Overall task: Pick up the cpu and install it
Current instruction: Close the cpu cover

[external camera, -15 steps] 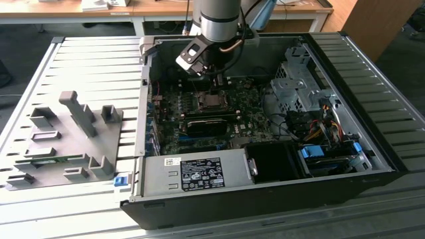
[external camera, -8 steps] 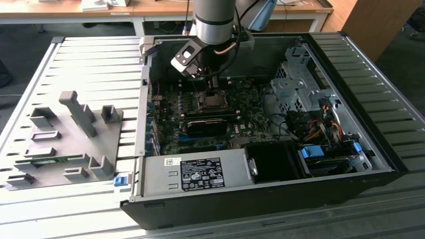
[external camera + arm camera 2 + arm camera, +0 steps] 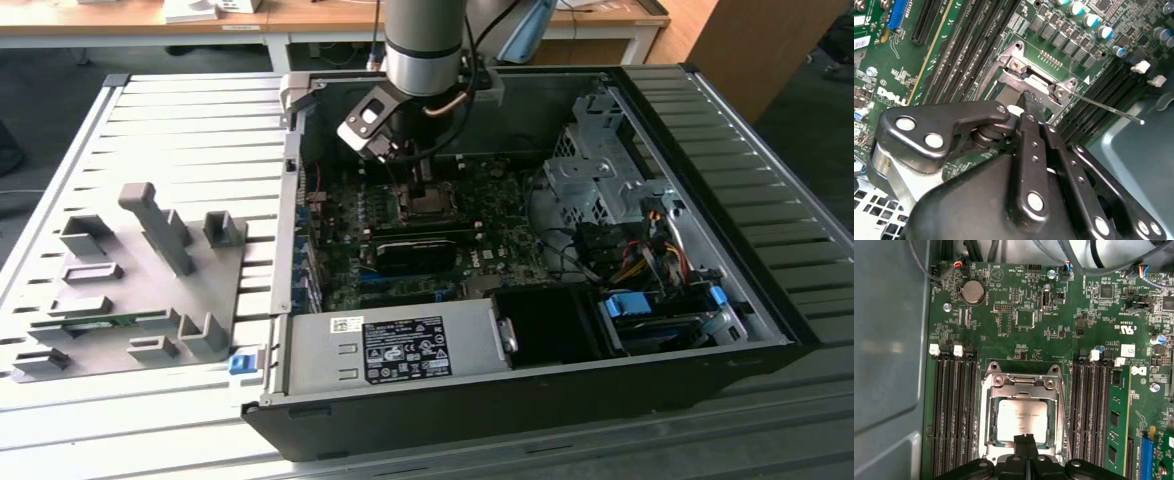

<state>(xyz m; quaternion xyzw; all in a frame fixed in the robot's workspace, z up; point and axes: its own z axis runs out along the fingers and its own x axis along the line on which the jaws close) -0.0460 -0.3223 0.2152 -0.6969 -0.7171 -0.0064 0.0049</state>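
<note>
One gripper [image 3: 1024, 441], fingers pinched together, holding nothing. Directly beneath its tips the cpu [image 3: 1019, 415] lies flat inside the socket [image 3: 1021, 382]; possibly touching, hard to tell.

The black gripper [image 3: 1031, 102] points its tip, fingers pressed together, into the metal-framed socket [image 3: 1015, 64] on the green motherboard [image 3: 899, 65]. Just past the tip a pale sliver of the cpu [image 3: 1038, 83] shows inside the frame. Black memory slots [image 3: 966, 45] run along both sides of the socket, and a thin metal lever [image 3: 1109, 107] sticks out from one corner towards the grey case wall [image 3: 1134, 150]
</note>
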